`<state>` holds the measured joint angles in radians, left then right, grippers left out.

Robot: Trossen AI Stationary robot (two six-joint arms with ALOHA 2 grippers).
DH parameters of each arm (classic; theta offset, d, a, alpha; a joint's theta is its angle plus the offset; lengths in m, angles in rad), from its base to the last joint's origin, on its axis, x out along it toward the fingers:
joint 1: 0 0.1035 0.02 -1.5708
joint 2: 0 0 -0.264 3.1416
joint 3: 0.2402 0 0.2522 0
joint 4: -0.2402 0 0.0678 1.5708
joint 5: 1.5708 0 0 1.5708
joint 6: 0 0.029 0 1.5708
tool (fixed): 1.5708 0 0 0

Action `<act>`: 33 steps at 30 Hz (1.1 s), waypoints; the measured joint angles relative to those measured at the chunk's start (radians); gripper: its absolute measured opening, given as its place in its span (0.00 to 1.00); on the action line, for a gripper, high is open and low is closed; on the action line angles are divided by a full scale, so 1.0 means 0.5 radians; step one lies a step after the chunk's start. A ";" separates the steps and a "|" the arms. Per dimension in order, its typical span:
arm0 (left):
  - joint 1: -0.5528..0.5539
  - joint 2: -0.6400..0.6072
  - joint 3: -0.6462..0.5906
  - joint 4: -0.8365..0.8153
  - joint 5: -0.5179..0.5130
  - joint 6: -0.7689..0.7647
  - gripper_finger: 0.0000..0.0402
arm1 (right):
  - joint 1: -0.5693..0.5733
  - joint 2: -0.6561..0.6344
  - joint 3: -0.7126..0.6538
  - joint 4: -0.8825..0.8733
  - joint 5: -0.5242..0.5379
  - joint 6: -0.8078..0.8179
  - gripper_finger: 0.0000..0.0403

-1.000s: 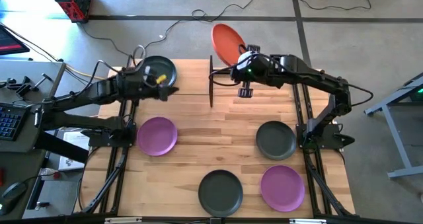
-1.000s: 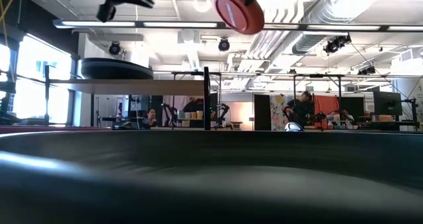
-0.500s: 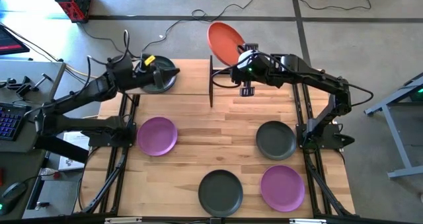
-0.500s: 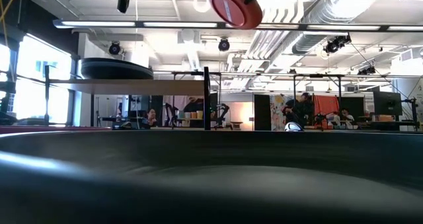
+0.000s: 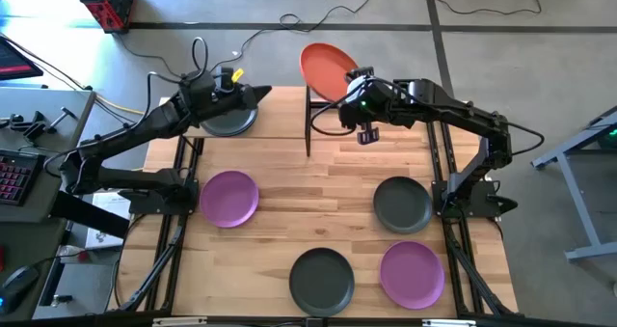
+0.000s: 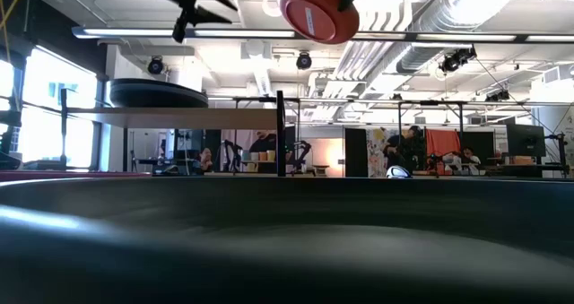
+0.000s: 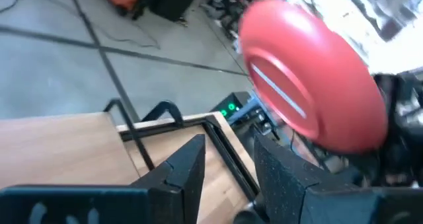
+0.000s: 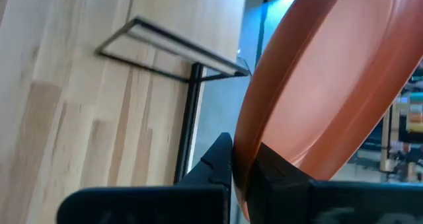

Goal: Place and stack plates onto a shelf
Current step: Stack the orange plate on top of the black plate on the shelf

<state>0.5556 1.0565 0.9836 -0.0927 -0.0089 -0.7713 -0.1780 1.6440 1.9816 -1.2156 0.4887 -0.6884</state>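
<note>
Orange round matte plate [image 5: 326, 68] — clamped in the right pincer [image 5: 349, 80], apparently above the light-wood shelf [image 6: 170, 117]; left pincer [image 5: 258, 95] released — empty.

floor: red toolbox [image 5: 107, 1] far beyond the left pincer | black cables [image 5: 386, 4] on grey concrete behind both pincers | keyboard [image 5: 12, 177] on side desk, left of left arm

Far edge: orange plate [image 5: 326, 65] tilted, in right gripper [image 5: 349, 79]; shelf [image 5: 280, 115] holding grey plate [image 5: 229, 120] under left gripper [image 5: 253, 94]. Tabletop [image 5: 318, 182]: purple plate [image 5: 228, 198] left, grey plate [image 5: 403, 204] right, grey plate [image 5: 322, 280] and purple plate [image 5: 412, 273] near edge.
</note>
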 joint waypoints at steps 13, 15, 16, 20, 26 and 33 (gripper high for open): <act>0.202 0.048 0.000 -0.066 0.412 -0.375 0.22 | 0.053 0.170 -0.002 -0.227 -0.035 -0.639 0.00; 0.214 0.048 0.000 -0.103 0.486 -0.393 0.21 | 0.067 0.194 -0.002 -0.224 0.005 -0.691 0.00; 0.221 0.049 0.000 -0.132 0.515 -0.395 0.21 | 0.071 0.203 -0.002 -0.224 0.029 -0.698 0.00; 0.226 0.049 0.000 -0.235 0.582 -0.395 0.20 | 0.073 0.230 -0.002 -0.226 0.041 -0.714 0.00; 0.222 0.049 -0.001 -0.298 0.626 -0.393 0.20 | 0.120 0.255 -0.001 -0.218 0.024 -0.785 0.00; 0.183 0.050 -0.001 -0.396 0.650 -0.393 0.20 | 0.225 0.299 -0.001 -0.205 0.021 -0.787 0.00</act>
<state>0.6469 1.0817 0.9833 -0.2907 0.3163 -0.9680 -0.0654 1.7935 1.9812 -1.3182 0.4992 -1.0821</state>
